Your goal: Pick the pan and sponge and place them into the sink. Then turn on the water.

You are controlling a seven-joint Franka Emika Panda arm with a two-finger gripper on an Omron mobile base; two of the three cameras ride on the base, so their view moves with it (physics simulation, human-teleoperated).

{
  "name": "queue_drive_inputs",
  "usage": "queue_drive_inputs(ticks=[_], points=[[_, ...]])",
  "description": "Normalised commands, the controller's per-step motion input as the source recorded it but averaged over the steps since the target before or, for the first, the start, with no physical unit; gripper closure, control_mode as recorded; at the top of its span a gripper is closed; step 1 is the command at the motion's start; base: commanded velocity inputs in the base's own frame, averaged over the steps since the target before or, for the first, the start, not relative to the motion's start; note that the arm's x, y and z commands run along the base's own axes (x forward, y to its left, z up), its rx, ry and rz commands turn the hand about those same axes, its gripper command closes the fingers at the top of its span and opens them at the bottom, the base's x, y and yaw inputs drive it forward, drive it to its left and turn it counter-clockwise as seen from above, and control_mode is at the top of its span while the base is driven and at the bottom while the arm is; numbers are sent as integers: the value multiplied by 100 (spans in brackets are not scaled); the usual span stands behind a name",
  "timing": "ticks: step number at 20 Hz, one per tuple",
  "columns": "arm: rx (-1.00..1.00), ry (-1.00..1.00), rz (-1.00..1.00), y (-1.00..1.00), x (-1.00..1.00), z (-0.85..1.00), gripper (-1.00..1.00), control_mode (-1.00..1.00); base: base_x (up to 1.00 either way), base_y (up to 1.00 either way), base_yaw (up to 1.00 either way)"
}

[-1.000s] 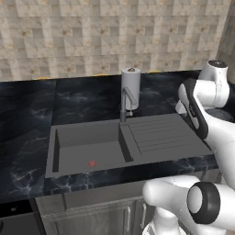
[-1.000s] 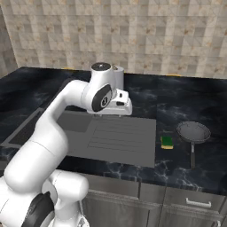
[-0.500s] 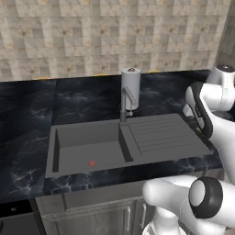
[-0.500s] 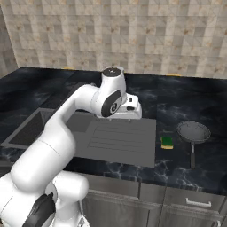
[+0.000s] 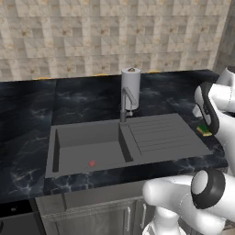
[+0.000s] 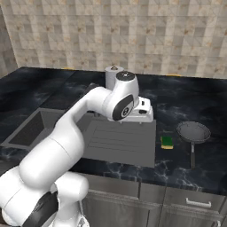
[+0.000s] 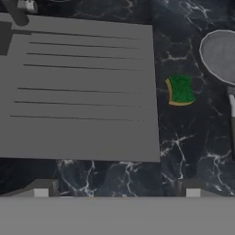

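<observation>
High over drainboard (image 7: 82, 87), arm (image 6: 88, 119) bent.

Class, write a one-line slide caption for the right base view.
The white arm reaches over the sink's drainboard, while the sponge and pan wait on the dark counter beside it.

A green-topped sponge (image 6: 167, 142) with a yellow underside lies flat on the dark marble counter, just beside the sink's ribbed drainboard (image 6: 119, 139). Near it, on its far side from the sink, sits the round grey pan (image 6: 193, 132), upright, its thin handle pointing toward the counter's front edge. The sink (image 5: 87, 149) basin is dry, with a red drain spot.
</observation>
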Motion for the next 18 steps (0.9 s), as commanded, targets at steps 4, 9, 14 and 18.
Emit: queue_drive_inputs(ticks=[4, 9, 14, 18], points=[[0, 0, 0, -43, 0, -3, -100, -100, 0, 0, 0], [0, 0, 0, -41, 0, -7, -100, -100, 0, 0, 0], [0, 0, 0, -42, 0, -9, -100, -100, 0, 0, 0], [0, 0, 0, -42, 0, -12, -100, -100, 0, 0, 0]])
